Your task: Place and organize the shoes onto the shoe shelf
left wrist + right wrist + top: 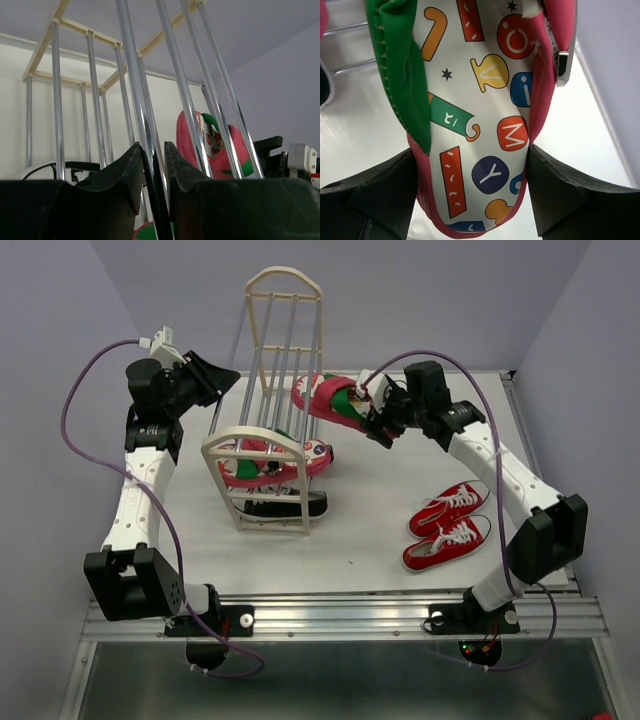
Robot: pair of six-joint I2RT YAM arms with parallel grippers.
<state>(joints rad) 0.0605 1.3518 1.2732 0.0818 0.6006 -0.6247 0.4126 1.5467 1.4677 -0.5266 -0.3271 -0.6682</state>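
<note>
Both grippers at the shoe shelf, one flip-flop in hand

My left gripper (153, 150) is pinched tight on a thin rod (132, 70) of the shoe shelf (283, 280), at its left side. The first flip-flop (300, 462) lies on a tier, with the black sneakers (290, 506) on the tier below. My right gripper (472, 152) stands wide, with its fingers against both edges of the second flip-flop (485, 100) at the heel (patterned side facing my camera). The toe end is tilted at the shelf's right side. The red sneakers (450, 525) sit together on the table (380, 490), well apart to the right.
</note>
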